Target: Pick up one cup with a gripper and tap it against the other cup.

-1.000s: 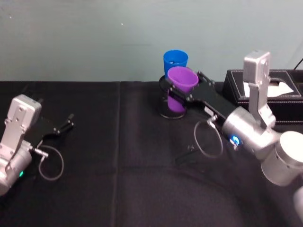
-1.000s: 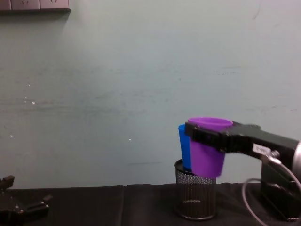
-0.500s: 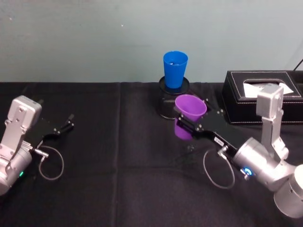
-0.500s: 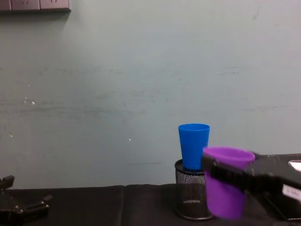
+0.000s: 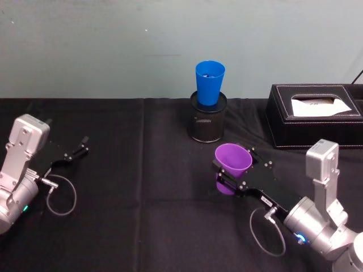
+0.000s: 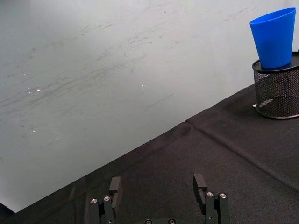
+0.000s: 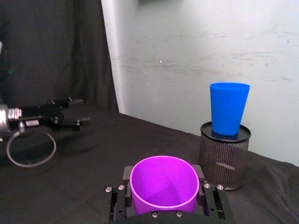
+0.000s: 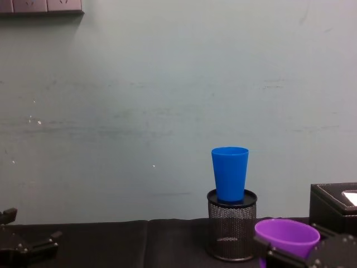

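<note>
1. The right gripper (image 5: pixel 227 173) is holding the purple cup (image 5: pixel 232 160) between its closed fingers, upright, mouth facing up, and nothing is showing inside it.
2. The purple cup is hanging near the black table (image 5: pixel 142 187), in front of the mesh pen holder (image 5: pixel 207 124) and apart from it.
3. The blue cup (image 5: pixel 209 83) is sitting upright on the flat, closed top of the pen holder.
4. The left gripper (image 6: pixel 159 198) is resting at the table's left side, fingers spread, holding nothing.
5. A black tissue box (image 5: pixel 315 116) is standing to the right.
</note>
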